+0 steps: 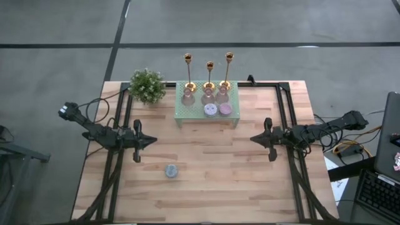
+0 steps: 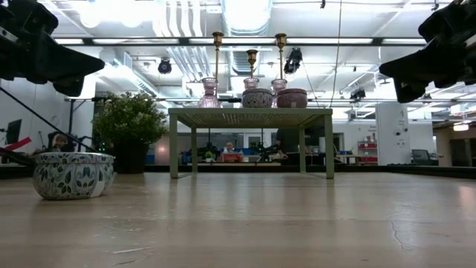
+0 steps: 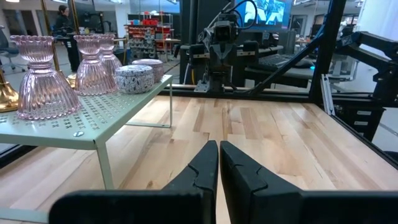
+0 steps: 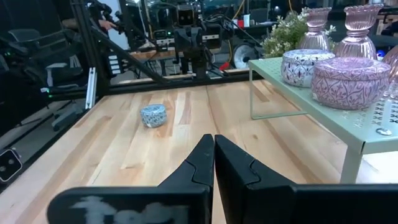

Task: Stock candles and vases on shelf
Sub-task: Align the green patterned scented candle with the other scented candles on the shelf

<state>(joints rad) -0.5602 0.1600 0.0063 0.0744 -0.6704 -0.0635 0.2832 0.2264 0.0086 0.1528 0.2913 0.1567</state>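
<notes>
the left gripper (image 1: 147,142) hangs above the pale wooden slatted table (image 1: 206,187) on its left side, fingers pressed together with nothing between them; in its own wrist view the two dark fingertips (image 3: 219,163) meet at a thin seam. the right gripper (image 1: 260,139) mirrors it on the table's right side, also closed and empty, its tips (image 4: 213,157) touching.

ahead of both claws, between them and toward the far edge, stands the low pale mint-green shelf with a perforated mesh top (image 1: 187,114). on it sit three ribbed pink glass vases with flared bodies (image 1: 188,95), in a row along the back, and in front of them two squat round patterned candles: a lavender one (image 1: 210,109) and, just beside it on the side nearer the right gripper, a mauve-pink one (image 1: 225,109).

the third candle, blue-grey with a leaf pattern (image 1: 171,170), rests on the bare table, near the left gripper, toward the front edge and slightly inward of it, well apart from the shelf.

on the shelf behind the vases rise three tall gold candlesticks (image 1: 209,75). a leafy green potted plant (image 1: 147,85) stands beyond the left gripper, just beside the shelf's left end.
</notes>
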